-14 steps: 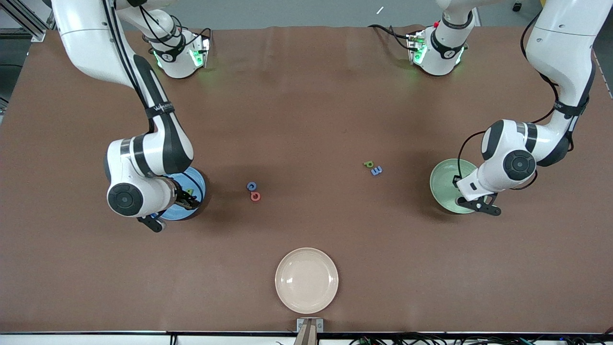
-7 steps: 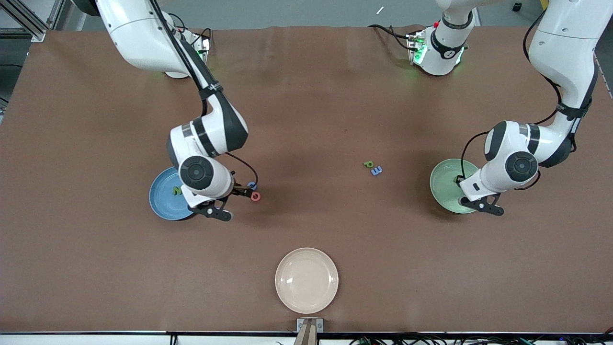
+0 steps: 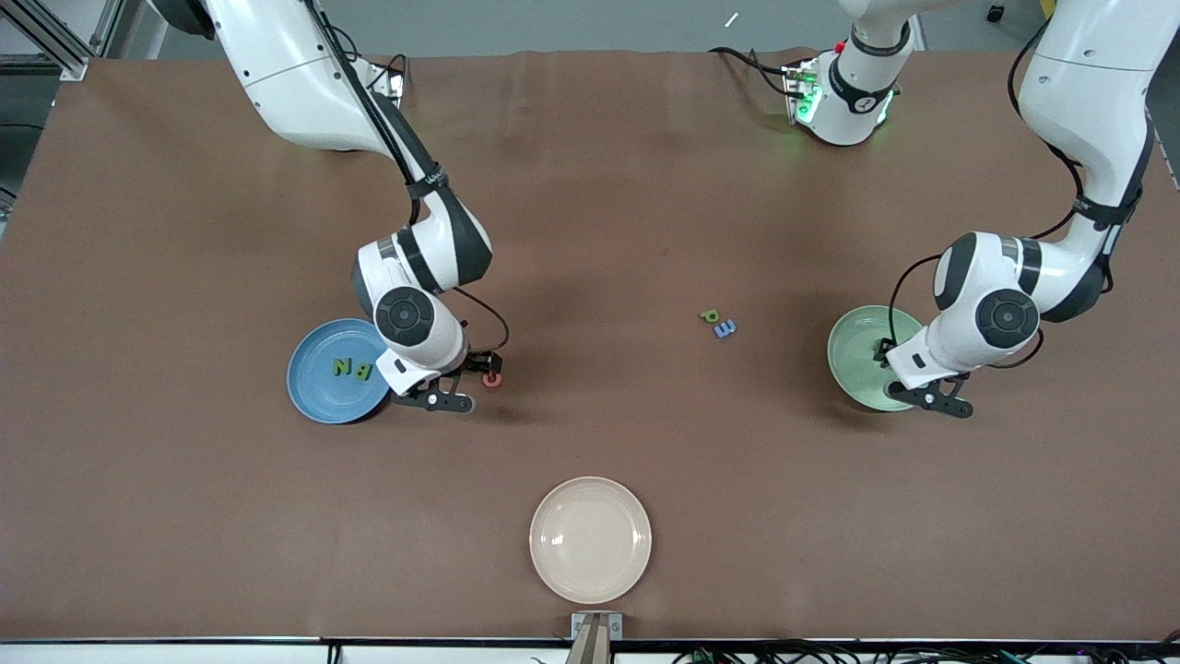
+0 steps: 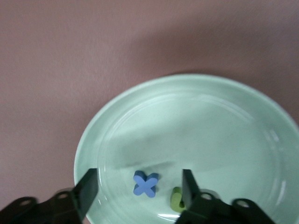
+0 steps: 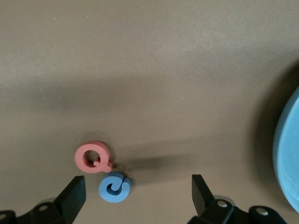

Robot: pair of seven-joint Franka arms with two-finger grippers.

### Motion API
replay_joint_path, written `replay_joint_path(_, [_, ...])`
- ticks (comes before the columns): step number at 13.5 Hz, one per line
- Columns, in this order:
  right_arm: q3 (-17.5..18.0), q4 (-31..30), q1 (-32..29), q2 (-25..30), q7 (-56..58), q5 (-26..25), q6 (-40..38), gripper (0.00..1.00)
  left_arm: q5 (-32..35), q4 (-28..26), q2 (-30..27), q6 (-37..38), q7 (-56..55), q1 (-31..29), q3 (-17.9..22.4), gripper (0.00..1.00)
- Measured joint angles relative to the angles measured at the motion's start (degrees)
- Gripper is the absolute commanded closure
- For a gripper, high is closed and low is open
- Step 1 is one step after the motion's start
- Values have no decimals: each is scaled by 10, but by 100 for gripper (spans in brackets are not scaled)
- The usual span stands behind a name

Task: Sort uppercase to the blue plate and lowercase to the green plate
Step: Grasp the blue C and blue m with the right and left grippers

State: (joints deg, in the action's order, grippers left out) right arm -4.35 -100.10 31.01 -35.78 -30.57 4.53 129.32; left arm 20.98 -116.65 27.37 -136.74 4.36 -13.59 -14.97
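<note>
The blue plate (image 3: pixel 313 392) holds a green N (image 3: pixel 342 366) and a green B (image 3: pixel 363 373). Beside it, toward the table's middle, my right gripper (image 5: pixel 136 189) hangs open low over the table. The blue G (image 5: pixel 113 186) lies between its fingers and the pink Q (image 5: pixel 92 157) touches the G just outside them. My left gripper (image 4: pixel 139 184) is open over the green plate (image 4: pixel 224 121). A blue x (image 4: pixel 145 184) lies in the plate between its fingers. A green u (image 4: pixel 176 199) lies beside the x, partly hidden by one finger. A green p (image 3: pixel 709 315) and a blue m (image 3: pixel 725 327) lie mid-table.
An empty cream plate (image 3: pixel 590 539) sits at the table's edge nearest the front camera. Brown tabletop lies open between the plates. The blue plate's rim (image 5: pixel 287 163) shows in the right wrist view.
My right arm swung from over the blue plate to the G and Q, uncovering N and B. My left gripper opened over the green plate.
</note>
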Motion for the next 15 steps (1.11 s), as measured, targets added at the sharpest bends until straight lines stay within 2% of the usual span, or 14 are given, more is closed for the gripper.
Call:
replay_joint_path(3, [4, -23, 6, -4, 7, 0, 37, 0, -1, 12, -16, 19, -62, 1, -38, 1])
replay_joint_path(6, [16, -47, 15, -4, 7, 0, 72, 0, -1, 26, -19, 40, -235, 5, -92, 1])
replay_joint_path(9, [21, -56, 19, -4, 7, 0, 83, 0, -1, 27, -13, 42, -405, 12, -130, 1])
replay_joint_path(11, [23, -62, 20, -5, 7, 0, 87, 2, -1, 30, -4, 40, -497, 21, -146, 1])
replay_joint_path(15, [23, -68, 20, -5, 8, 0, 105, 9, -1, 32, 21, 20, -636, 69, -150, 1])
